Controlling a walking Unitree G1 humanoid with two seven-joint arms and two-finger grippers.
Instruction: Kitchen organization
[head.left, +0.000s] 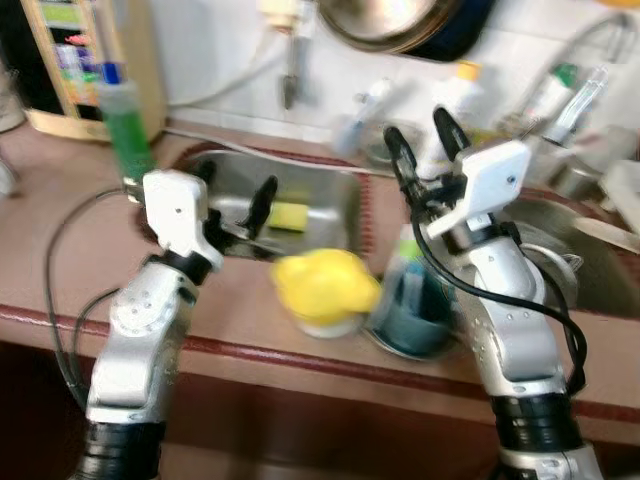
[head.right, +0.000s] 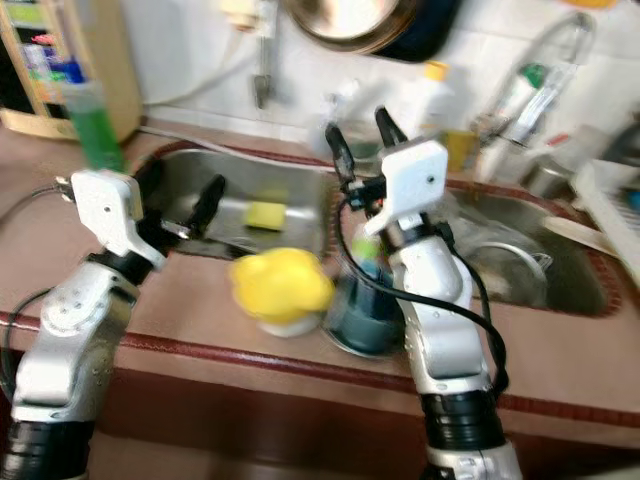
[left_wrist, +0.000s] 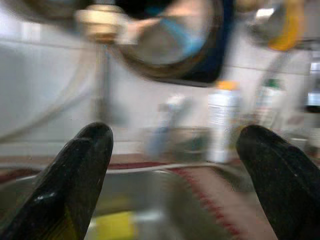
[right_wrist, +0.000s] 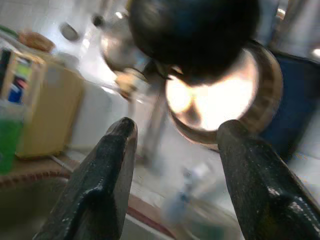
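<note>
A: What sits at the far left of the head views?

B: A green bottle (head.left: 125, 125) with a blue cap, upper left, beside a tan box (head.left: 90, 60). The right wrist view catches both at its left edge; the left wrist view has neither.

A: And the basins?

B: The left sink (head.left: 330, 200) holds a yellow sponge (head.left: 290, 215). The left gripper (head.left: 235, 215) hangs over that basin, arm bent up from the lower left, fingers (left_wrist: 75, 185) spread wide with nothing between them. The left wrist view looks past them to a white bottle (left_wrist: 222, 122) with an orange cap against the wall.

A: Centre of the frame?

B: A yellow plastic bowl on a small white base on the counter (head.left: 60, 270), touching a blue-grey cup (head.left: 415, 315) just to its right. Something pale green stands in the cup; blur hides what.

A: The right arm?

B: Raised above the cup, right gripper (head.left: 425, 140) pointing up, fingers (right_wrist: 100, 185) parted and empty. Its wrist view shows a hanging pan (right_wrist: 220, 100) glaring with light. The right sink (head.left: 600, 280) holds blurred dishes.
</note>
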